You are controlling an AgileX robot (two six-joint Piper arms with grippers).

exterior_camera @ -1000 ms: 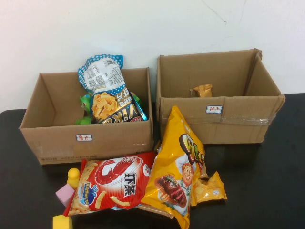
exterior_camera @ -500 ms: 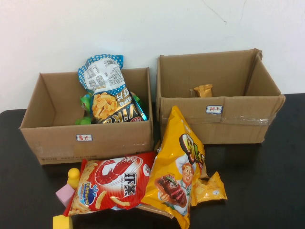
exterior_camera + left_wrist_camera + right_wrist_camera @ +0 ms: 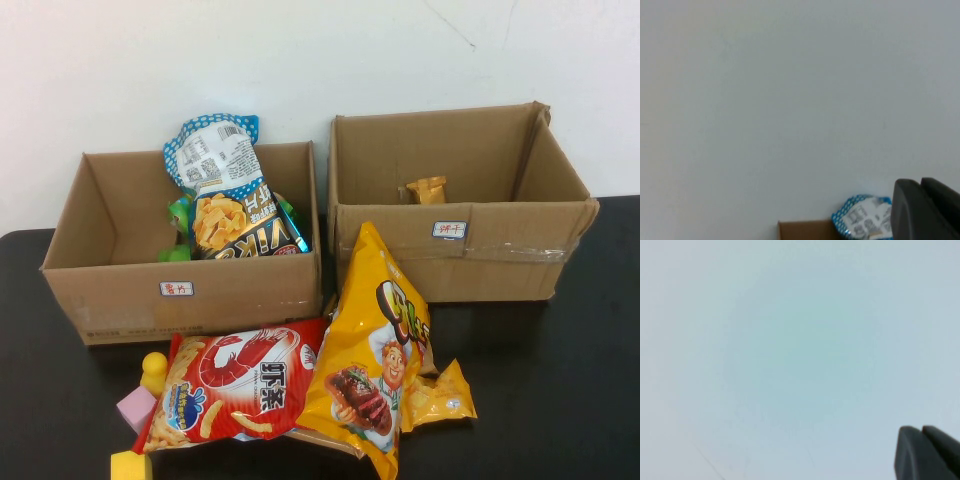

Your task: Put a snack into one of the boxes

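While both arms hang back facing the wall, the left gripper (image 3: 926, 210) and right gripper (image 3: 927, 452) stay pinched together, empty. The red crinkly shrimp-chip bag (image 3: 235, 385) lies long-axis three-to-nine, the low brown cardboard box with the red-lettered label (image 3: 120, 300) at its twelve o'clock; I judge the left arm nearer.

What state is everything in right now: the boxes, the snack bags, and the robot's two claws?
Red-label box: open, holds an upright blue chip bag.
Blue-label box: open, taped, small orange packet inside.
Red shrimp-stick bag: lying flat on table.
Yellow chip bag: leaning against the blue-label box.
Left gripper: shut, raised, holding nothing.
Right gripper: shut, raised, holding nothing.
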